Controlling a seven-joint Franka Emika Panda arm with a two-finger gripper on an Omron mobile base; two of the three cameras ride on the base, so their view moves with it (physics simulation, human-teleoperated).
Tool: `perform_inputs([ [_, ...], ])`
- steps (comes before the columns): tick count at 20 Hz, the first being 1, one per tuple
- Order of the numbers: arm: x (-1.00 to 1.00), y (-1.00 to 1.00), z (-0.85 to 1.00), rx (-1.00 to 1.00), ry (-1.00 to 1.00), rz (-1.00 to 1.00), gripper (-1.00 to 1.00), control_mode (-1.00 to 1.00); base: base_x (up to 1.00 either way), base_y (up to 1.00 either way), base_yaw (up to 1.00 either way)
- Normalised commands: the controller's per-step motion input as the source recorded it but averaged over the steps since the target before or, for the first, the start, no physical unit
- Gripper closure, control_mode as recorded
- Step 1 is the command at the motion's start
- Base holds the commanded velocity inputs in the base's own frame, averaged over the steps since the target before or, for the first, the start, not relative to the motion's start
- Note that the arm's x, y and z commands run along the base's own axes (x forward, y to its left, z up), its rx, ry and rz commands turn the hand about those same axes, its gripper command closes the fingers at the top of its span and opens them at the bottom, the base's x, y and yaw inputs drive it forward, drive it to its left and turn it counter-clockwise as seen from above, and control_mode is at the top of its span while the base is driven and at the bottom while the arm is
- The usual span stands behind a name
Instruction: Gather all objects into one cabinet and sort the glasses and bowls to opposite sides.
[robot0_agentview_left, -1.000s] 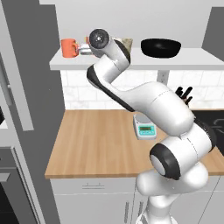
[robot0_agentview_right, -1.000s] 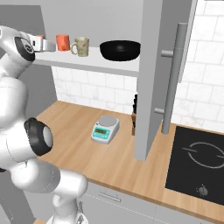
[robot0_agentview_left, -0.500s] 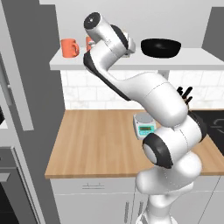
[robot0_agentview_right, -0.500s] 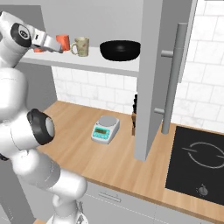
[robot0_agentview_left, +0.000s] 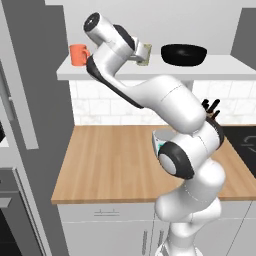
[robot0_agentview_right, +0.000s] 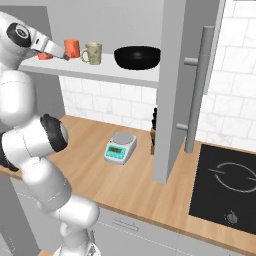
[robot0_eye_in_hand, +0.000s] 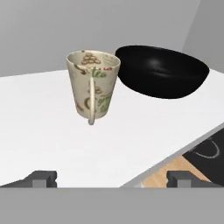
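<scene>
Hand view looks along the white shelf (robot0_eye_in_hand: 52, 144) of the cabinet at a beige speckled mug (robot0_eye_in_hand: 92, 85), which stands upright with its long axis vertical, mouth up, and its thin handle turned toward the camera. Nothing can be seen inside it from this angle. Just beside it to the right, a little farther back, sits the wide black bowl (robot0_eye_in_hand: 162, 71), right way up, its glossy side facing the camera; whether the two touch cannot be told. The gripper (robot0_eye_in_hand: 113, 178) has its two dark fingertips (robot0_eye_in_hand: 41, 178) spread wide apart at the bottom corners, with nothing between them, well short of the mug.

From the right base view, the shelf carries, left to right, an orange cup (robot0_agentview_right: 45, 56) partly hidden behind the hand, another orange cup (robot0_agentview_right: 72, 48), the beige mug (robot0_agentview_right: 92, 53) and the bowl (robot0_agentview_right: 137, 56). On the wooden counter (robot0_agentview_right: 90, 165) below rests a white-and-teal scale (robot0_agentview_right: 120, 147).
</scene>
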Motion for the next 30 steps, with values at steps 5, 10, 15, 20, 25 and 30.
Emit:
perform_inputs([
  [5,0.32,-0.18,0.00,0.00,-0.05,-0.02,-1.00,-1.00,0.00,0.00,0.00],
  [10,0.05,-0.29,-0.07,0.00,0.00,-0.01,-1.00,-1.00,0.00,0.00,0.00],
  [15,0.05,-0.26,-0.03,0.00,0.00,0.00,-1.00,-1.00,0.00,0.00,0.00],
  [20,0.08,-0.30,-0.05,0.00,0.00,0.00,-1.00,-1.00,0.00,0.00,0.00],
  [25,0.25,-0.02,-0.03,0.00,0.00,0.00,-1.00,-1.00,0.00,0.00,0.00],
  [30,0.20,-0.02,-0.02,0.00,0.00,0.00,-1.00,-1.00,0.00,0.00,0.00],
])
